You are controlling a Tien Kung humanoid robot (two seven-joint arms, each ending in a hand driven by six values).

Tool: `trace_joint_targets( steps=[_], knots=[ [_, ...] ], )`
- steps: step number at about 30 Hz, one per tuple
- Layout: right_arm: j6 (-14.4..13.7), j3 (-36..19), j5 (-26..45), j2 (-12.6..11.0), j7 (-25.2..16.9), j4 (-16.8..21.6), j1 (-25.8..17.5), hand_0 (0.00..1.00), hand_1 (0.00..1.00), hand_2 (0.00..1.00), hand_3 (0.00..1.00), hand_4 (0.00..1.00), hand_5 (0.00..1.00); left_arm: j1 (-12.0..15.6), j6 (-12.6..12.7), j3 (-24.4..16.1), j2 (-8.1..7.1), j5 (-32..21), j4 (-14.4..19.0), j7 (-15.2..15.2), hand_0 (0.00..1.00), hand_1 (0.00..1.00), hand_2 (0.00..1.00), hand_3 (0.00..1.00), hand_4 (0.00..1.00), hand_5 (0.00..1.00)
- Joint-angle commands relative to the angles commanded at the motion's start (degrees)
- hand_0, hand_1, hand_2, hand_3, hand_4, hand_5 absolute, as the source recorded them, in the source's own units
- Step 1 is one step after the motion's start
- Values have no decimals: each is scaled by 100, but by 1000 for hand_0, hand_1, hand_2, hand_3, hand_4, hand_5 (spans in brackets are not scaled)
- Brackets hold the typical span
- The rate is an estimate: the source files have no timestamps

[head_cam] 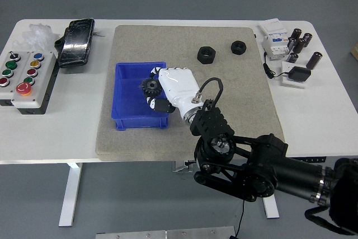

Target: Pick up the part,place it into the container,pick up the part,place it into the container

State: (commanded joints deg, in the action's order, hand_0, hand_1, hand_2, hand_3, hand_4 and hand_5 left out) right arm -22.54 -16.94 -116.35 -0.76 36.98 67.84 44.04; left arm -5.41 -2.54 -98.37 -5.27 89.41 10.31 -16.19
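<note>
My right hand (154, 90), white with black fingertips, reaches in from the lower right and hovers over the right side of the blue bin (126, 76). Its fingers are curled around a black gear (149, 87), held above the bin's interior. Two black hex nuts lie on the grey mat at the far side: one (206, 54) near the middle and one (239, 47) further right. The bin's floor under the hand is hidden. My left arm is out of view.
A grey mat (246, 99) covers the table's middle. A button box (23, 76) and a black pouch (76, 42) sit at the left. At the right stand a white electrical unit (274, 43), several dark cylinders (302, 42) and a small black pad (298, 74).
</note>
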Motion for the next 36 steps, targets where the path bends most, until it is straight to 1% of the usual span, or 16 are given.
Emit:
trace_joint_targets(
  steps=[1, 2, 7, 8, 13, 14, 17, 20, 21, 23, 25, 26, 27, 31, 32, 36],
  knots=[
    [6, 18, 4, 7, 0, -10, 3, 530, 790, 805, 738, 388, 264, 2, 0, 0, -1, -1, 0, -1, 660, 567, 547, 637, 622, 493],
    [9, 29, 6, 12, 0, -15, 4, 602, 865, 903, 892, 501, 247, 3, 0, 1, -1, -2, 0, -1, 660, 566, 547, 638, 622, 492],
    [10, 22, -69, 38, 0, -19, -2, 602, 865, 903, 892, 501, 247, 0, -3, 15, 1, -11, 0, 7, 660, 566, 547, 638, 622, 492],
    [7, 16, -79, 38, 0, -19, -4, 617, 874, 914, 900, 556, 247, -2, -4, 17, 0, -10, 0, 9, 660, 566, 546, 638, 620, 486],
    [8, -3, -74, 40, 0, -24, -32, 617, 874, 914, 900, 556, 247, -7, -5, 17, -6, -4, 0, 16, 660, 566, 546, 638, 620, 486],
    [14, -16, -80, 39, 0, -21, -38, 627, 881, 930, 926, 696, 273, -7, -6, 15, -7, -1, 0, 16, 660, 566, 546, 637, 617, 480],
    [-39, -120, -162, 26, 0, 13, -78, 627, 881, 930, 926, 696, 273, -6, -7, 9, -8, 9, 0, 17, 660, 566, 546, 637, 617, 480],
    [-251, -386, -332, -47, 0, 145, -207, 627, 881, 930, 926, 696, 273, -1, -8, 3, -6, 17, 0, 23, 660, 566, 546, 637, 617, 480],
    [-350, -506, -408, -94, 0, 228, -284, 583, 837, 883, 890, 635, 243, 2, -8, 1, -5, 20, 0, 26, 660, 566, 546, 636, 614, 478],
    [-569, -820, -615, -224, 0, 435, -482, 583, 837, 883, 890, 635, 243, 15, -6, -1, -1, 14, 0, 30, 660, 566, 546, 636, 614, 478],
    [-693, -1131, -797, -357, 0, 601, -665, 583, 837, 883, 890, 635, 243, 31, -4, -14, 5, 20, 0, 28, 660, 566, 546, 636, 614, 478],
    [-726, -1297, -871, -423, 0, 661, -757, 525, 789, 843, 871, 668, 279, 39, -3, -22, 7, 26, 0, 27, 661, 566, 546, 636, 612, 477],
    [-737, -1472, -912, -508, 0, 688, -877, 525, 789, 843, 871, 668, 279, 47, -2, -30, 9, 30, 0, 27, 661, 566, 546, 636, 612, 477],
    [-715, -1969, -746, -692, 0, 528, -1220, 525, 789, 843, 871, 668, 279, 58, 4, -48, 10, 33, 0, 33, 661, 566, 546, 636, 612, 477],
    [-714, -2048, -648, -716, 0, 445, -1305, 499, 783, 848, 875, 678, 269, 58, 4, -48, 11, 32, 0, 35, 661, 566, 546, 636, 610, 476],
    [-749, -2029, -386, -692, 0, 179, -1475, 499, 783, 848, 875, 678, 269, 58, 1, -60, 21, 53, 0, 34, 661, 566, 546, 636, 610, 476]
  ],
)
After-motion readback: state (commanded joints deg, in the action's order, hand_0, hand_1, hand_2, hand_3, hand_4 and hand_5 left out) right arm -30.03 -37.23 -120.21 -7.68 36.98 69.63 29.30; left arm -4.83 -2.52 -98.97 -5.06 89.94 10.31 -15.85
